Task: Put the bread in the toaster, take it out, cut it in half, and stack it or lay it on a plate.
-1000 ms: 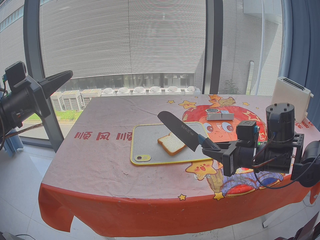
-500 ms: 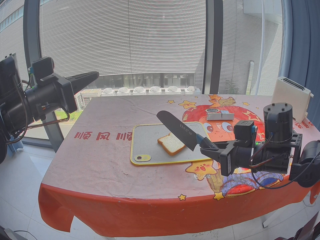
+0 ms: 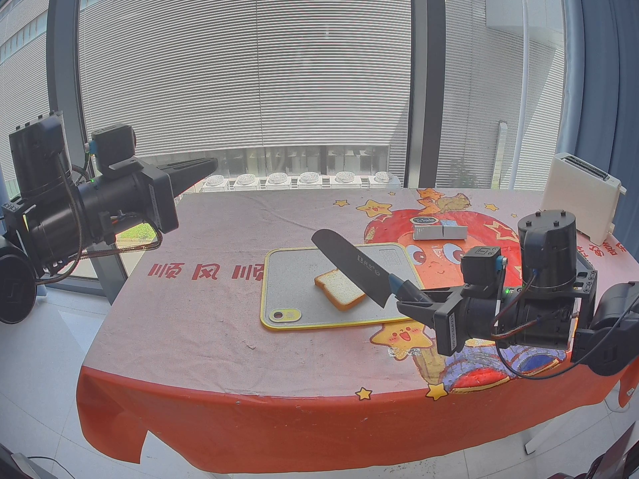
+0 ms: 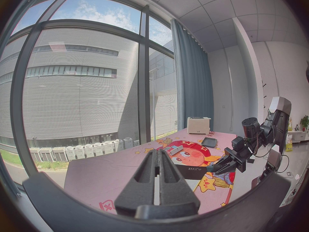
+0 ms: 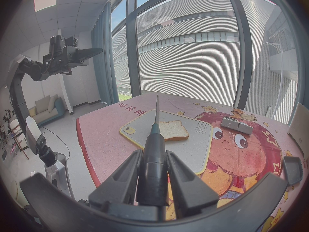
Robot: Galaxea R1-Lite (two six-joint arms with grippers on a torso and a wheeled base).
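head view –
right pincer (image 3: 407,295): clamped on the knife (image 3: 353,262) handle, blade slanting up over the bread (image 3: 341,287) — poised for the cut, I'd say.
bread: one whole slice, flat on the cutting board (image 3: 293,294), mid-counter (image 3: 219,340); halving looks next.

left wrist view –
left pincer (image 4: 157,160): fingers together, nothing in them, held high by the counter's left side — prob. to leave the blade room.
toaster (image 4: 198,125): far corner, dark plate (image 4: 209,141) near it, ready for the halves.

right wrist view –
blade: seen edge-on, pointing past one end of the slice; needs shifting over the middle, I reckon.
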